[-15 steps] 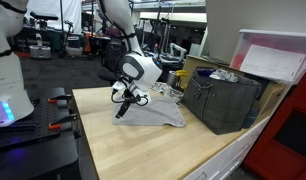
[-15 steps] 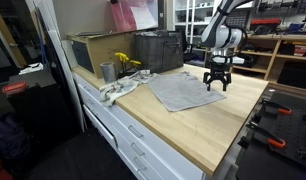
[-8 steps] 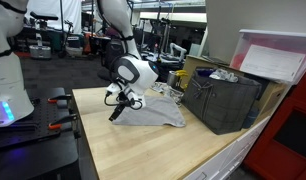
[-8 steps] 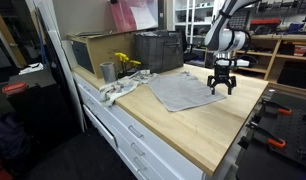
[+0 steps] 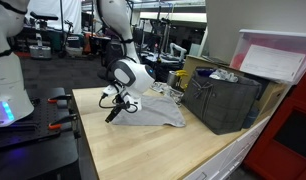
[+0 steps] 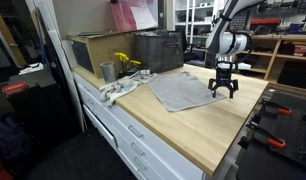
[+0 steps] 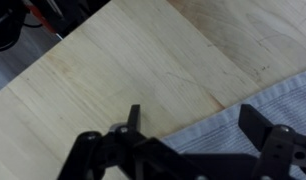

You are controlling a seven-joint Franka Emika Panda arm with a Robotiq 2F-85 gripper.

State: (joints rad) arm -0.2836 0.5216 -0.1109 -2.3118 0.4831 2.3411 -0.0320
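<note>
Fingers [image 7: 255,122] hung wide and empty over a corner of the grey cloth [image 6: 178,90], spread flat on the tabletop [image 6: 193,135]: limp, light, probably best pinched at that edge.

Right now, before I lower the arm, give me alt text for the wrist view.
Open gripper seen from above, with its dark fingers straddling the edge of a grey striped cloth at lower right. A pale wooden tabletop fills most of the rest of the view.
</note>
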